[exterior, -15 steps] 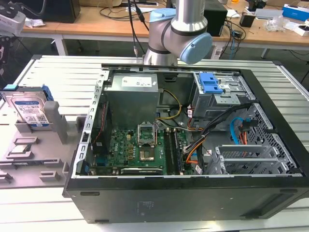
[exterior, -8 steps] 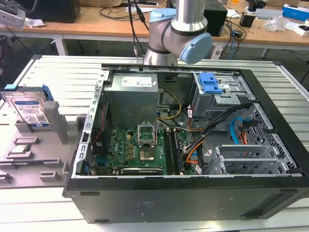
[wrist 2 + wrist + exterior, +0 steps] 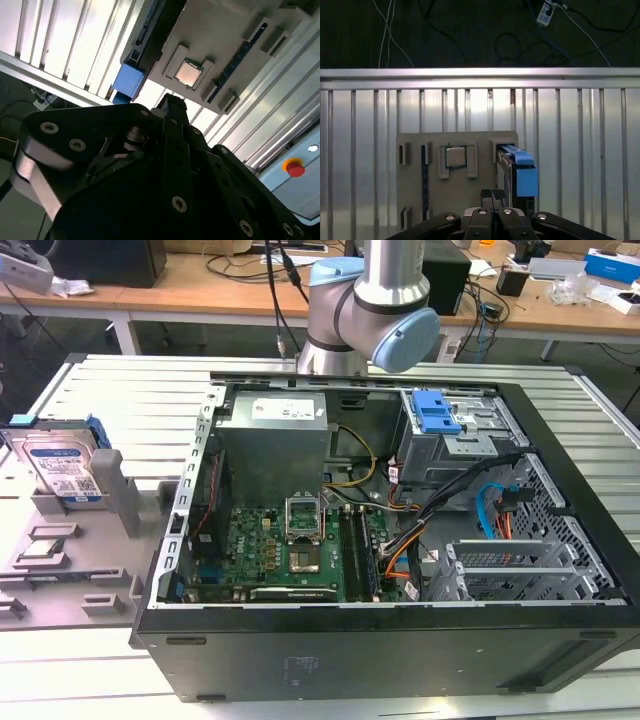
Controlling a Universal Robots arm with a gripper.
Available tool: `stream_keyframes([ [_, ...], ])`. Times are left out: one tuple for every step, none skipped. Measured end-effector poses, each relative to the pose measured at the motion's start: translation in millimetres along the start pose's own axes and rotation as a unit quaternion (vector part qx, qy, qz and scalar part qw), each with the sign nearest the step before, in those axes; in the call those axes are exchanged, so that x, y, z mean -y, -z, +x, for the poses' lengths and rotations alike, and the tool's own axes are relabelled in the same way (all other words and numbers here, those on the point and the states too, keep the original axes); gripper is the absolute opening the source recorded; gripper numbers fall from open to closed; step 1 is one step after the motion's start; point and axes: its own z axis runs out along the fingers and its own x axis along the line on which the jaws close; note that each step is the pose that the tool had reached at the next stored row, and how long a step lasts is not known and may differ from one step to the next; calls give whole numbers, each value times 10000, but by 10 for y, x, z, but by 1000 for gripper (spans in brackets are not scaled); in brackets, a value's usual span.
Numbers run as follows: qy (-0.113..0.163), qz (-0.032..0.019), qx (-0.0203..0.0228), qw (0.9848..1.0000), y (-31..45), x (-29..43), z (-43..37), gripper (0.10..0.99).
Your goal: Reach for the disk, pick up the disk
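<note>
The disk (image 3: 62,470) stands on edge in a slot of the grey holder plate (image 3: 60,560) at the exterior view's left, its white-and-blue label facing out and blue rails on its sides. In the first wrist view I look down on the disk (image 3: 519,172) edge-on, its blue rail on top. My gripper (image 3: 491,196) hangs high above the plate, just beside the disk's line, with its two fingers pressed together and nothing between them. The second wrist view has the gripper (image 3: 172,103) pointing at the plate, with the disk's blue rail (image 3: 129,80) off to one side.
An open black computer case (image 3: 400,640) takes up the middle and right of the slatted metal table (image 3: 130,390). Inside are a grey metal box (image 3: 275,440) and a blue latch bracket (image 3: 437,415). A processor chip (image 3: 455,156) sits in the holder plate. A red stop button (image 3: 295,168) stands further off.
</note>
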Motion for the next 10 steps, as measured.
stream_keyframes([
  [79, 0, -4, 10000, 0, 0, 0, 106],
  [210, 0, -8, 9998, 0, 0, 0, 106],
  [358, 0, -14, 9994, 0, 0, 0, 106],
  [488, 0, -19, 9988, 0, 0, 0, 106],
  [636, 0, -24, 9980, 0, 0, 0, 106],
  [767, 0, -29, 9970, 0, 0, 0, 106],
  [908, 0, -35, 9959, 0, 0, 0, 106],
  [994, 1, -38, 9950, 0, 0, 0, 106],
  [1106, 0, -42, 9939, 0, 0, 0, 106],
  [1192, 1, -46, 9929, 0, 0, 0, 106],
])
